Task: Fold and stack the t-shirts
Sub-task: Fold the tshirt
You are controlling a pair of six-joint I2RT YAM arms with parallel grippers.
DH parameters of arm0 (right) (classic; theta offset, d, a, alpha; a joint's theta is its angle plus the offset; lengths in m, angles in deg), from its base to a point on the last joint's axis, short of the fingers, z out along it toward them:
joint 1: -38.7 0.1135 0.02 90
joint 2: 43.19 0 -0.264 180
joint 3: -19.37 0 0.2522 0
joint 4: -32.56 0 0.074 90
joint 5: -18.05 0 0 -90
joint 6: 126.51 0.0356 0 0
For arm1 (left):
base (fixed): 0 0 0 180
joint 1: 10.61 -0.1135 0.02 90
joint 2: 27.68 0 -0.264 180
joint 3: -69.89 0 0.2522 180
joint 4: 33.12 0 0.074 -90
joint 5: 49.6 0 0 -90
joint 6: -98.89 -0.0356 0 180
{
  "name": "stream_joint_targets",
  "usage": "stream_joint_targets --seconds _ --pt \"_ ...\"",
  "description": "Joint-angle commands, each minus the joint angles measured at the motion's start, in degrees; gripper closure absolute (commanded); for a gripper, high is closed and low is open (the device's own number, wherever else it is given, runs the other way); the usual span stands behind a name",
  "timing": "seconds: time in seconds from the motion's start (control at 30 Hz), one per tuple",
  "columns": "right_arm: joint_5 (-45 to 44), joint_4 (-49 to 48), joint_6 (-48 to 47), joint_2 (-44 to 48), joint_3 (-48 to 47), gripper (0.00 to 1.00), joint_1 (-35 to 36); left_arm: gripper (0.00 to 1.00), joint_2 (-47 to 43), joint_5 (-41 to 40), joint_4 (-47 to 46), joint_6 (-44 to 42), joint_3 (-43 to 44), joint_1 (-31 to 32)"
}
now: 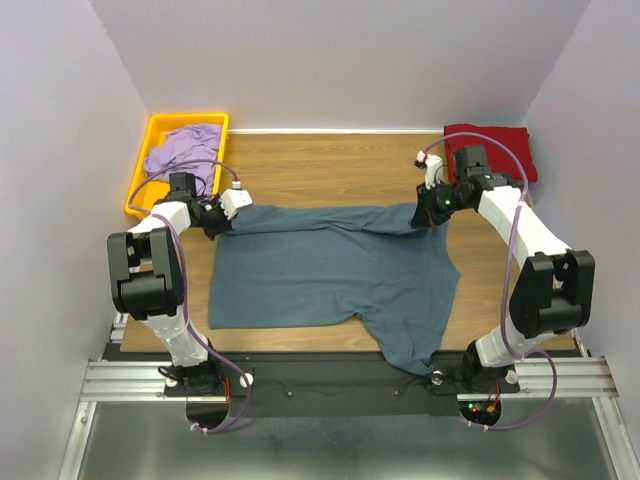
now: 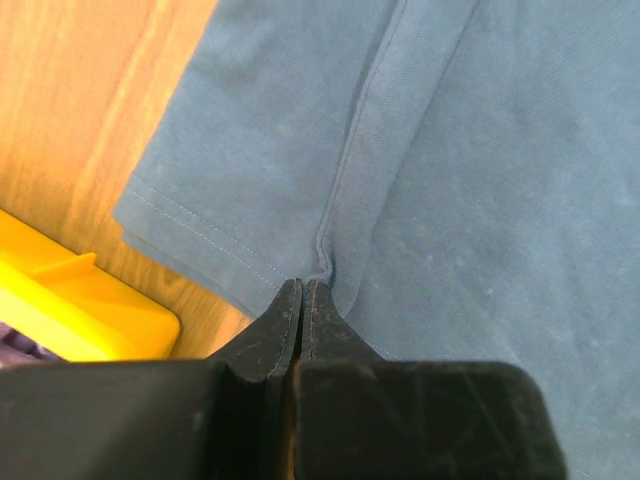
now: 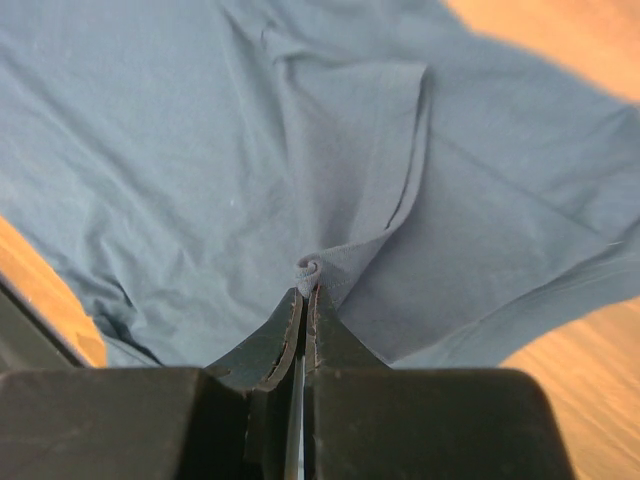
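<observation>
A slate blue-grey t-shirt [image 1: 330,275] lies spread over the middle of the wooden table, one part hanging over the near edge. My left gripper [image 1: 222,222] is shut on a seam of its far left corner [image 2: 325,262]. At the far right corner my right gripper [image 1: 425,215] is shut on a bunched hem of the same shirt [image 3: 320,268]. A pale lavender t-shirt [image 1: 183,150] lies crumpled in the yellow tray [image 1: 157,128]. The dark red t-shirt [image 1: 495,145] sits folded at the back right.
The yellow tray stands at the back left, just behind my left gripper, and its corner [image 2: 80,310] shows in the left wrist view. Bare wood [image 1: 330,165] runs along the back between tray and red shirt. Pale walls close three sides.
</observation>
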Motion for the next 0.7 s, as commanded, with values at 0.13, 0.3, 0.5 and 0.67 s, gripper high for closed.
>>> stream_joint_targets --seconds 0.13,0.3,0.5,0.67 --pt "-1.1 1.2 -2.6 5.9 -0.1 0.99 0.3 1.0 -4.2 4.3 3.2 -2.5 2.2 -0.4" --pt "-1.8 1.6 -6.6 3.9 4.9 0.99 0.4 0.91 -3.7 1.8 4.3 -8.0 0.0 -0.3" --pt "-0.9 4.9 -12.4 2.6 7.2 0.53 1.0 0.61 -5.8 1.6 8.5 -12.2 -0.8 -0.3" --pt "-1.8 7.6 -14.2 3.7 1.9 0.32 1.0 0.45 -9.3 6.4 14.7 -13.5 3.7 0.2"
